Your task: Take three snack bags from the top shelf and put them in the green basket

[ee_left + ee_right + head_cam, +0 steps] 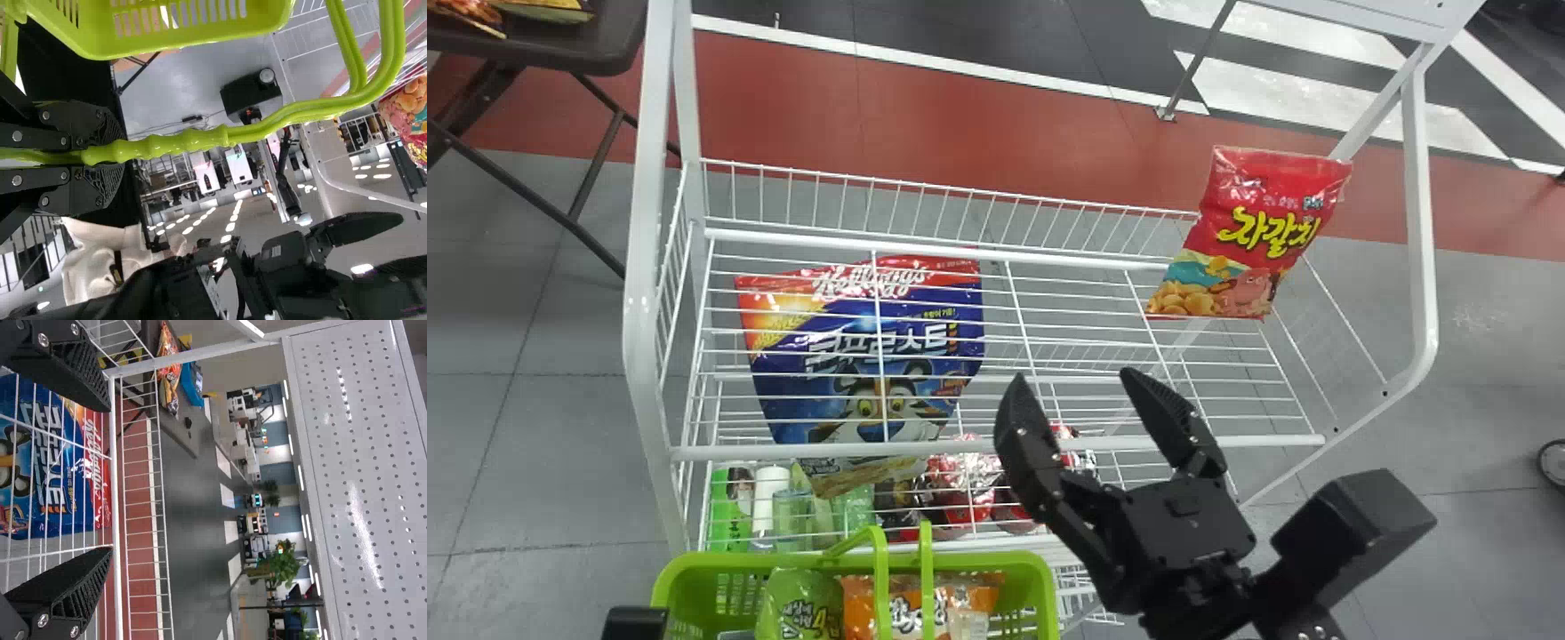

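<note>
Over the front of the top wire shelf, my right gripper [1080, 387] stands open with nothing between its fingers; the right wrist view also shows this gripper [108, 480] spread wide. A red snack bag [1254, 236] stands at the top shelf's back right, beyond the gripper. The green basket [1040, 573] is at the bottom of the head view, holding a green bag [800, 600] and an orange bag [863, 604]. At its left edge is my left gripper [633, 624]. In the left wrist view, this gripper [107, 155] is shut on the basket's green handle [193, 141].
A large blue cereal bag [863, 356] lies beneath the top shelf's wires, with bottles and red packs below it. White posts [640, 311] frame the rack's left and right sides. A dark table [596, 40] stands at the back left, and a perforated white panel [353, 480] is beside the right gripper.
</note>
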Robot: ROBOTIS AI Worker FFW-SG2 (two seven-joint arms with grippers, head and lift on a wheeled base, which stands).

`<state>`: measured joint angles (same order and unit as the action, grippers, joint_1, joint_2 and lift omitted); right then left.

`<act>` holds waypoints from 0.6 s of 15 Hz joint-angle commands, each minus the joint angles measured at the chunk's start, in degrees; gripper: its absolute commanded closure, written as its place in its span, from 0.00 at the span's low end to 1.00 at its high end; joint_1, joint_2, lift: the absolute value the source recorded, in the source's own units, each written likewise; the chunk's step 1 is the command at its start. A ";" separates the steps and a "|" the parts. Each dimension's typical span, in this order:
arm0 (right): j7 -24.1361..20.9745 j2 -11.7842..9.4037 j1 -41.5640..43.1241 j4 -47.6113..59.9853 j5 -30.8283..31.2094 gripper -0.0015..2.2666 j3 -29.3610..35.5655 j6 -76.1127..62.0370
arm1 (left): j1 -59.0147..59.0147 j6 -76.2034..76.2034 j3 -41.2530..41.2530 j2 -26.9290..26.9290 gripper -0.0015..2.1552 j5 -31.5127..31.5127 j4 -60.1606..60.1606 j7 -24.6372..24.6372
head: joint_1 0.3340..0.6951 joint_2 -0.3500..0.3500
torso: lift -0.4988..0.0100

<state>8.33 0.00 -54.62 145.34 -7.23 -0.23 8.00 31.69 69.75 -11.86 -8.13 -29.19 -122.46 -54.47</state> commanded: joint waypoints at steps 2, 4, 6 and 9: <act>0.37 0.05 0.04 -0.15 0.20 0.03 -0.12 0.40 | 0.66 0.00 0.25 -0.13 0.63 0.63 -0.93 -0.11 | 1.00 0.00 | 0.89; 0.73 0.05 -0.05 0.20 0.20 0.03 0.49 0.23 | 0.30 0.00 -0.10 -0.04 0.63 0.80 -0.93 0.24 | 1.00 0.00 | 0.89; 0.90 0.00 -0.05 0.03 0.11 0.03 0.67 0.23 | 0.30 0.00 0.08 -0.04 0.63 0.80 -0.93 0.24 | 1.00 0.00 | 0.89; 0.90 -0.26 0.22 -0.15 0.11 0.03 0.75 0.23 | 0.30 0.18 0.08 -0.04 0.63 0.80 -0.93 0.33 | 1.00 0.00 | 0.89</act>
<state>9.23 -0.20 -54.53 145.24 -7.12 0.51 8.22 31.99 69.88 -11.79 -8.20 -28.37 -123.40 -54.14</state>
